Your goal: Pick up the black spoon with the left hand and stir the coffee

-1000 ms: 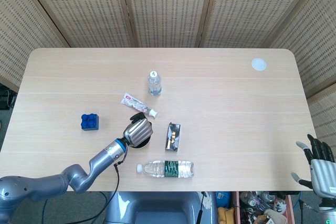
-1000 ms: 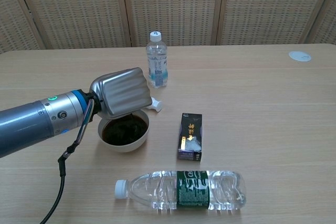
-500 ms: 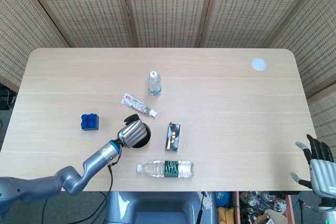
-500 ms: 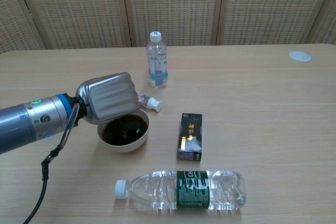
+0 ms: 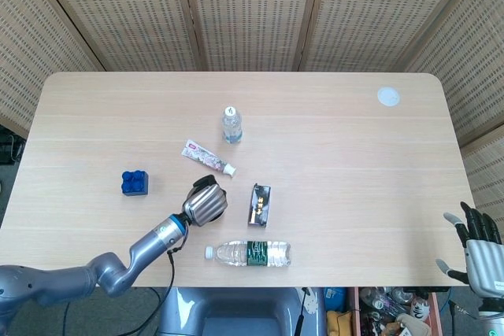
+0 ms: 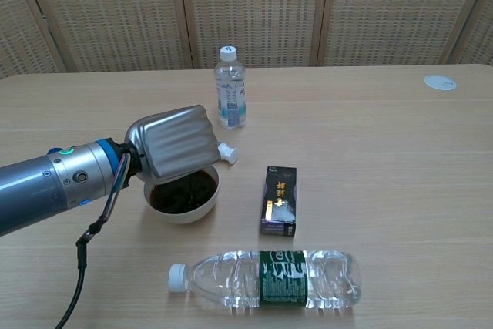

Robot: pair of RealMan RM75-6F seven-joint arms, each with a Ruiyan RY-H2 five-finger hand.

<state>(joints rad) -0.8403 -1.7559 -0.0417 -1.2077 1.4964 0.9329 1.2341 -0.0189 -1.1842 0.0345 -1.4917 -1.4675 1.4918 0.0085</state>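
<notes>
Table (image 5: 354, 163): left hand (image 6: 173, 144) over coffee bowl (image 6: 183, 198), grasp unclear; head view alone shows right hand (image 5: 475, 246), fingers spread.

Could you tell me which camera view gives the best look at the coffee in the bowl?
The chest view: the dark coffee fills the white bowl, visible under the left hand. In the head view, that hand covers the bowl almost wholly, so the coffee is hidden.

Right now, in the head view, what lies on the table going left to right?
Blue block → left hand over the bowl → black box → white disc. The tube and both bottles overlap these in x, so I leave them out.
</notes>
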